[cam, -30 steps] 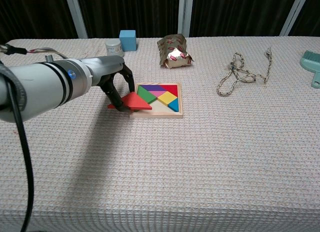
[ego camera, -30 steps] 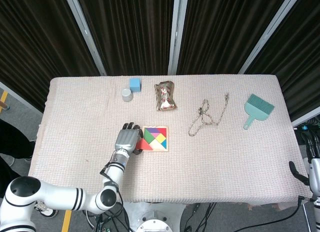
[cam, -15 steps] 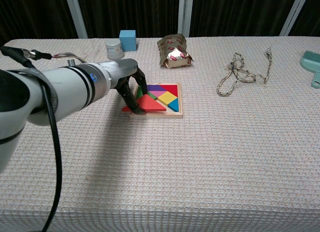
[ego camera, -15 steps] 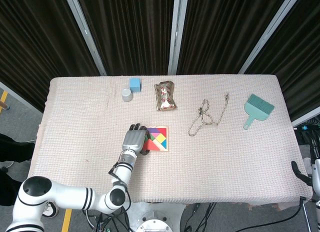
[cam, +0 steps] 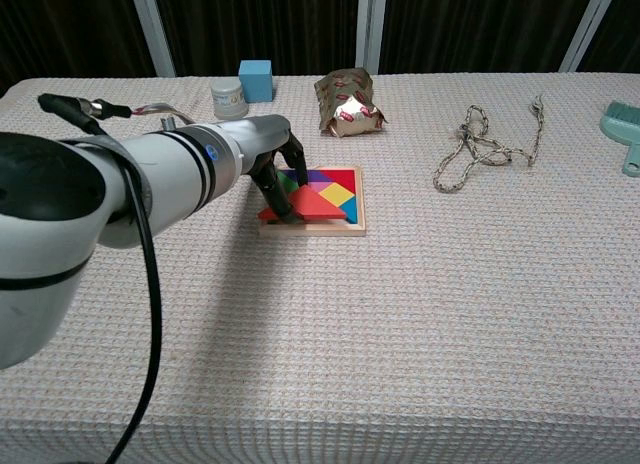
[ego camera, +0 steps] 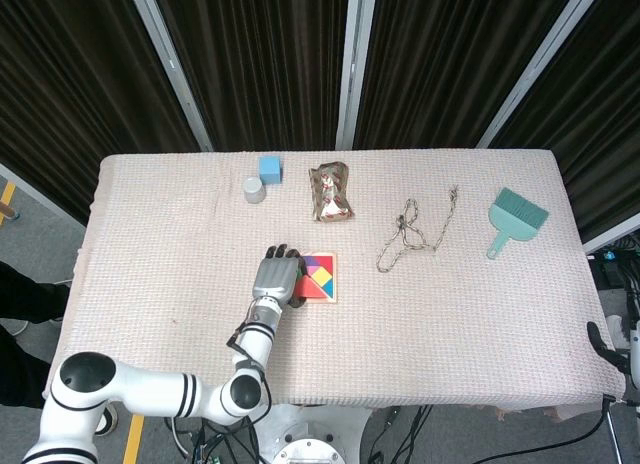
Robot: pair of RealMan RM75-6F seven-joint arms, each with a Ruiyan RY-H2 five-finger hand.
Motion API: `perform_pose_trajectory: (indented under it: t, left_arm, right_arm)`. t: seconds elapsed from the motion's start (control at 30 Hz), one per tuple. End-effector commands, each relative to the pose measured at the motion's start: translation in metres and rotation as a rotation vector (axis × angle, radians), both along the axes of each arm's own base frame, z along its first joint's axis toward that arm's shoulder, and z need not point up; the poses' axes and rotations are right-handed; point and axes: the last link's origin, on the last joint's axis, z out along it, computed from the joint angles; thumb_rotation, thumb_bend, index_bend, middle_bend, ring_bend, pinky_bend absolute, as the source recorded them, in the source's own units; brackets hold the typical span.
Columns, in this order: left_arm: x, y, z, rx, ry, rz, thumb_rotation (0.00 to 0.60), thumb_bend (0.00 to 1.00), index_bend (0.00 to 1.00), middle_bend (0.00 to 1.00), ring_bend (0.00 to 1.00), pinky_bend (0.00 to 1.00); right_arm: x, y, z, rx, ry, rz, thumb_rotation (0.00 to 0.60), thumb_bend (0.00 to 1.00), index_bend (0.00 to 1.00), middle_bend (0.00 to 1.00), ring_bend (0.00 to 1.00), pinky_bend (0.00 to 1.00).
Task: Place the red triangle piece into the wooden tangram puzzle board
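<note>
Carrying the red triangle piece over the wooden tangram puzzle board, our left hand pinches it by its left corner, fingers curled down around it. In the chest view the triangle sits over the board's near-left part, at about 7 o'clock of the board, apparently resting on or just above the tray; we cannot tell if it is seated in the empty slot or propped on the rim. In the head view the hand covers most of the board's left half, so the slot is hidden there.

Step in hand, as we judge it: final alignment and lowering of the piece, late in the task. The next move calls for squaring the triangle's edges to the vacant gap beside the coloured pieces, pressing it flat, then letting go without dragging it out. Risk: a tilted corner catching the frame, or nudging the other pieces.

Our right hand barely shows at the 4 o'clock edge of the head view; we cannot tell its state.

Off at 12 o'clock: blue cube, small jar, foil packet. At 2 o'clock: rope and teal brush.
</note>
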Motion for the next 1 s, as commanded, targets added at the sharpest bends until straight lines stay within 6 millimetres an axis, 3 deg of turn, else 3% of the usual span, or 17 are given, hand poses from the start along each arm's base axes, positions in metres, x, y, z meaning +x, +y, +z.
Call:
perform_pose_trajectory:
  t: [0.03,1.0]
  left_arm:
    - [0.0014,0.0009,-0.0020,-0.004,0.001,-0.010,0.600,0.32,0.51,0.17,0.00,0.00]
    - [0.0037,0.0024,-0.0094,-0.014,0.003,-0.018,0.600,0.32,0.48,0.17,0.00,0.00]
  right_arm:
    - [-0.0003,0.0004,0.0010,-0.003,-0.001,0.000,0.600,0.23,0.00,0.00,0.00,0.00]
    - [-0.0032,0.0005,0.0019,0.003,-0.002,-0.016,0.600,0.23,0.00,0.00,0.00,0.00]
